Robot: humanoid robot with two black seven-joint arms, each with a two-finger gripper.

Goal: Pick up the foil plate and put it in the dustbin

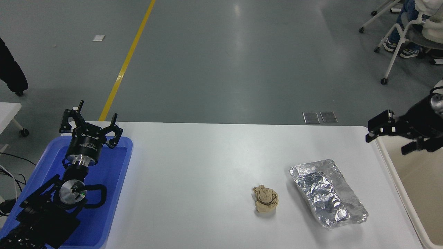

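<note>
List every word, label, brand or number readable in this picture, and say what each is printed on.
White lettering on the left tool's black body: too small and blurred to read.
Foil plate, paper wad, dustbin, blue tray, table: no print visible.
Right tool: no print legible.

A crumpled tan paper wad lies right of centre on the white bench, a blue plastic tray sits at the lower left, a yellow floor line runs through the upper left, and wheeled chairs stand at the upper right.
</note>
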